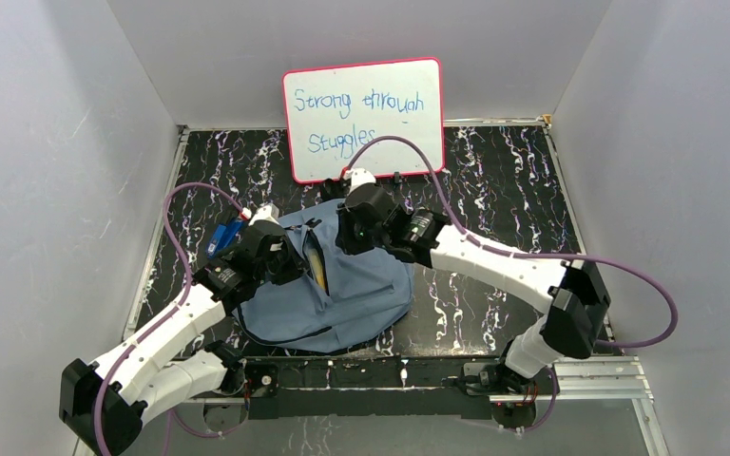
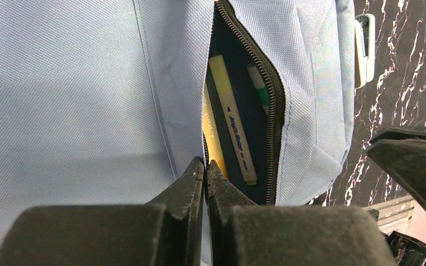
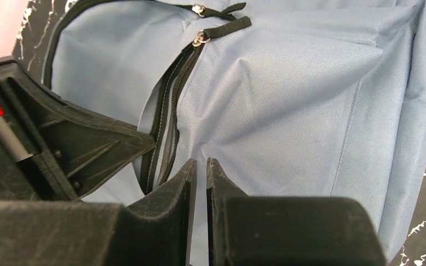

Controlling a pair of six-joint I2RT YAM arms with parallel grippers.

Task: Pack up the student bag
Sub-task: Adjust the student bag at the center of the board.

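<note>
student bag (image 1: 361,290): laid on surface (image 1: 504,180), front pocket (image 2: 247,111) unzipped, yellow highlighter (image 2: 234,124) seen inside | left end effector (image 2: 206,163): closed at pocket edge | right end effector (image 3: 199,162): narrowed to slit over fabric, grip undeterminable

Pink-framed whiteboard (image 1: 362,119) upright at back of marbled tabletop (image 1: 504,180).
</note>
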